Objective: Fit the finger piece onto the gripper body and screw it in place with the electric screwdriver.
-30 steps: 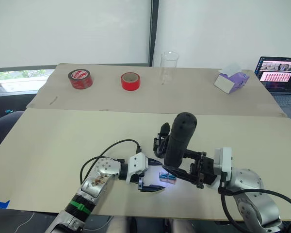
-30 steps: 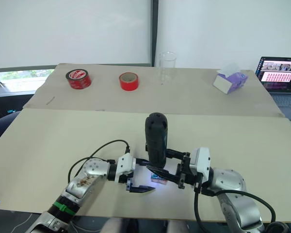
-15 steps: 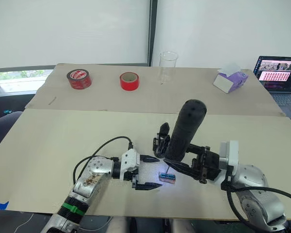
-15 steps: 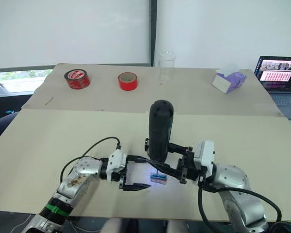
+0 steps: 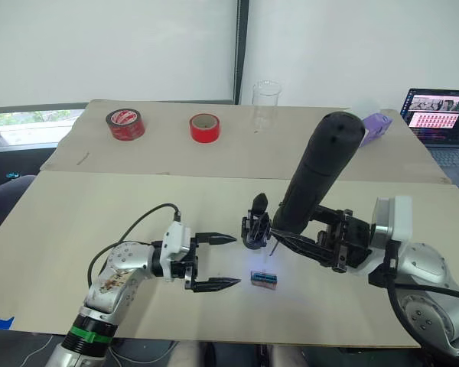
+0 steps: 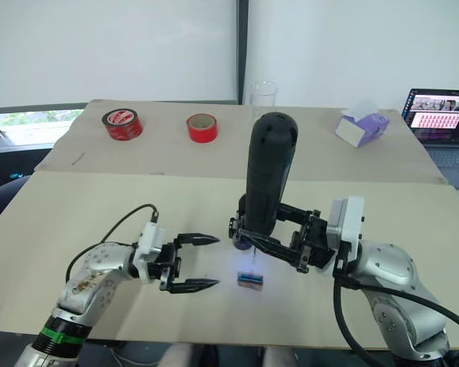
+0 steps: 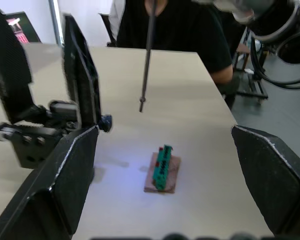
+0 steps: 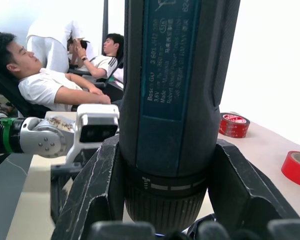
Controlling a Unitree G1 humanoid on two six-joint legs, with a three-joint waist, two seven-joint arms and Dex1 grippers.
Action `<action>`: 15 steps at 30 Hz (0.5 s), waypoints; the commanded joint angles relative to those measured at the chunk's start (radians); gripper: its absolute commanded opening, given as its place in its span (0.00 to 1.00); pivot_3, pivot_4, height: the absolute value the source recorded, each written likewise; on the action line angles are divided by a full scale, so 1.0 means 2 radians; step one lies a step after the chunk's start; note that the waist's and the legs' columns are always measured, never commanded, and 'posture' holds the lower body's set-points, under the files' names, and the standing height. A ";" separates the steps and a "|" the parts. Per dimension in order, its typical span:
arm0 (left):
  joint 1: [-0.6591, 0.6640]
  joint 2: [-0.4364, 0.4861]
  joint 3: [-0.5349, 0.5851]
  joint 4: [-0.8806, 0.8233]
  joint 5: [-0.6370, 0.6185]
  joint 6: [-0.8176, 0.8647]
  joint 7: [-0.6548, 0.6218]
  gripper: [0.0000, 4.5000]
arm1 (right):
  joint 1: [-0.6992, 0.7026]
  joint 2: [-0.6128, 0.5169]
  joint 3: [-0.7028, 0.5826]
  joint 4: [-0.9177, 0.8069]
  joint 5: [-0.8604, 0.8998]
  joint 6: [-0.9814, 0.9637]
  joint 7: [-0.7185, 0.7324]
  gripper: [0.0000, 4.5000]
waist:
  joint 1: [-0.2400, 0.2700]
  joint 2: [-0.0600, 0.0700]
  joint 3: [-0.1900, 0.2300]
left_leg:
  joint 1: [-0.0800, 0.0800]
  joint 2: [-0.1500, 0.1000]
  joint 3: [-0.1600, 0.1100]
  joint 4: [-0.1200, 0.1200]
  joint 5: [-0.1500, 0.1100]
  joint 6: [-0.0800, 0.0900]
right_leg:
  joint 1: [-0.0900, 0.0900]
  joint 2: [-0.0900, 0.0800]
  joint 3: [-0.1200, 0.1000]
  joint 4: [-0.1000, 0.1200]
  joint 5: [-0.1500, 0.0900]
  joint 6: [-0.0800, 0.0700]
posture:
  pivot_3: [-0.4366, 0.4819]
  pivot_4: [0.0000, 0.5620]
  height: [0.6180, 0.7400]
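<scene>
The right gripper (image 5: 302, 243) was clamped around the lower part of the electric screwdriver (image 5: 318, 176), which leaned with its rounded end up and to the far right. Its thin metal bit (image 7: 146, 55) pointed down and hung clear of the table (image 5: 84, 206), with a bluish glow on the surface under it. The gripper body (image 5: 255, 226) stood on the table just left of the screwdriver's lower end, its pointed finger sticking up. The finger piece could not be made out separately.

A small green-brown block (image 5: 264, 279) lay flat on the table, nearer than the gripper body and apart from it, inside the lit patch.

The left gripper (image 5: 223, 261) was released, fingers spread wide, holding nothing. It sat left of the block and the gripper body, touching neither.

At the far side of the table were two red tape rolls (image 5: 125, 124), a clear glass (image 5: 266, 102), a purple-and-white box (image 6: 362, 126) and a laptop (image 5: 438, 115) at the far right. The right wrist view showed people (image 8: 50, 82) seated in the background.
</scene>
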 commanded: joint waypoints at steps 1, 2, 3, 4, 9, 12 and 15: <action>-0.010 0.003 0.026 -0.008 -0.020 0.015 0.012 0.99 | -0.017 -0.008 -0.029 -0.028 0.026 0.002 -0.012 0.42 | 0.000 0.000 0.000 | 0.000 0.000 0.000 0.000 0.000 0.000 | 0.000 0.000 0.000 0.000 0.000 0.000 | 0.48 0.27 1.00; -0.012 0.002 0.030 -0.004 -0.019 0.017 0.015 0.99 | -0.019 -0.009 -0.031 -0.029 0.027 0.004 -0.013 0.42 | 0.000 0.000 0.000 | 0.000 0.000 0.000 0.000 0.000 0.000 | 0.000 0.000 0.000 0.000 0.000 0.000 | 0.48 0.27 1.00; -0.015 0.002 0.033 0.003 -0.015 0.017 0.020 0.99 | -0.020 -0.011 -0.033 -0.029 0.030 0.005 -0.015 0.42 | 0.000 0.000 0.000 | 0.000 0.000 0.000 0.000 0.000 0.000 | 0.000 0.000 0.000 0.000 0.000 0.000 | 0.48 0.27 1.00; -0.017 0.002 0.036 0.007 -0.012 0.017 0.023 0.99 | -0.021 -0.012 -0.035 -0.029 0.032 0.007 -0.016 0.42 | 0.000 0.000 0.000 | 0.000 0.000 0.000 0.000 0.000 0.000 | 0.000 0.000 0.000 0.000 0.000 0.000 | 0.48 0.27 1.00; -0.046 -0.003 0.022 0.066 0.056 -0.007 0.066 0.99 | -0.026 -0.018 -0.048 -0.027 0.041 0.014 -0.021 0.42 | 0.000 0.000 0.000 | 0.000 0.000 0.000 0.000 0.000 0.000 | 0.000 0.000 0.000 0.000 0.000 0.000 | 0.48 0.27 1.00; -0.065 -0.014 0.001 0.107 0.102 -0.027 0.089 0.99 | -0.026 -0.022 -0.053 -0.023 0.041 0.014 -0.020 0.42 | 0.002 0.000 0.000 | 0.000 0.000 0.000 0.000 0.000 0.000 | 0.000 0.000 0.000 0.000 0.000 0.000 | 0.48 0.27 1.00; -0.078 -0.031 -0.018 0.135 0.126 -0.031 0.099 0.99 | -0.023 -0.024 -0.057 -0.019 0.040 0.013 -0.016 0.42 | 0.002 0.000 0.000 | 0.000 0.000 0.000 0.000 0.000 0.000 | 0.000 0.000 0.000 0.000 0.001 -0.001 | 0.48 0.27 1.00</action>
